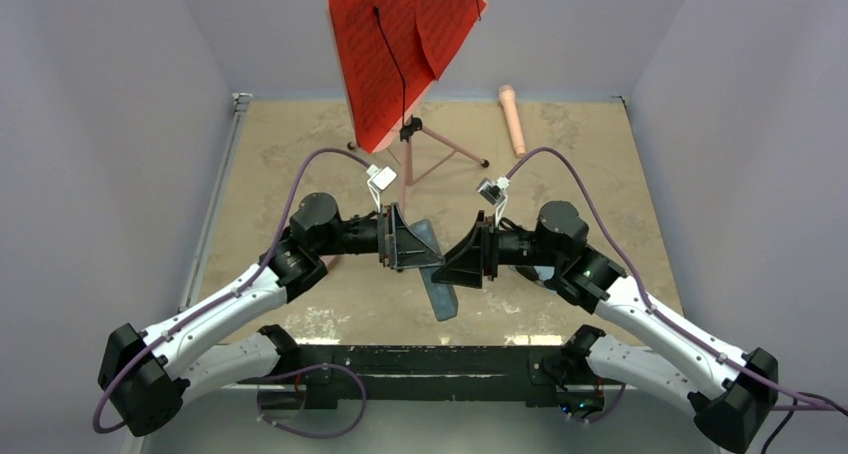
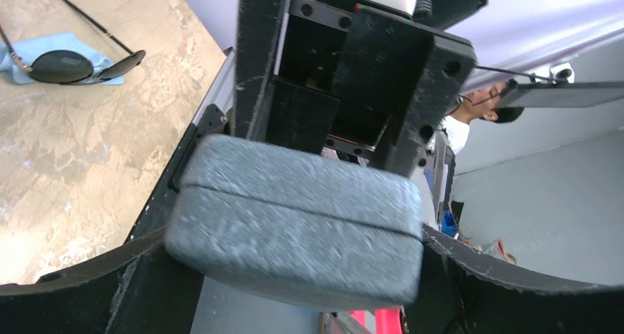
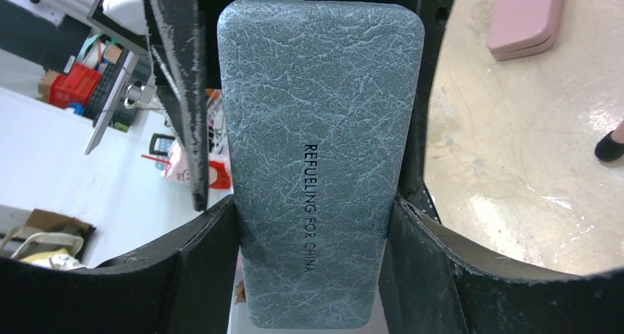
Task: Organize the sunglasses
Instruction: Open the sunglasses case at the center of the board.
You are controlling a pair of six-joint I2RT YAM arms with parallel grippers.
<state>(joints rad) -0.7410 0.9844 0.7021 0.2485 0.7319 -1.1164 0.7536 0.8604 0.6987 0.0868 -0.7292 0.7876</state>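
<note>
Top external view: the two arms meet over the middle of the table (image 1: 300, 304). The left gripper (image 1: 405, 242) and the right gripper (image 1: 472, 259) face each other with the grey-blue case (image 1: 441, 296) between them. The case runs slantwise from far to near, and its near end sticks out below the right gripper. At the far edge of the table lies the pink microphone (image 1: 512, 114), well apart from both arms. A red sheet (image 1: 400, 44) hangs tilted on a tripod stand (image 1: 430, 154) on the far half of the table, left of the pink microphone.

Left wrist view: the left gripper's two fingers (image 2: 110, 297) stand on either side of the grey-blue case, but this claw is not yet clamped on it. The case is seen from its edge, with the seam between its two halves showing. Just beyond it stand the black fingers of the right gripper. The black sunglasses (image 2: 77, 65) lie on the table, well apart from the held case. Their lenses rest on a pale blue cloth (image 2: 37, 51), and one thin arm reaches away past the cloth.

Right wrist view: the right gripper's fingers (image 3: 434, 275) hold the grey-blue case across its width, touching both long sides, so this claw is closed on it. The lid faces the camera and bears the words "REFUELING FOR CHINA". The pink case lies on the table on the far side, apart from the gripper.
</note>
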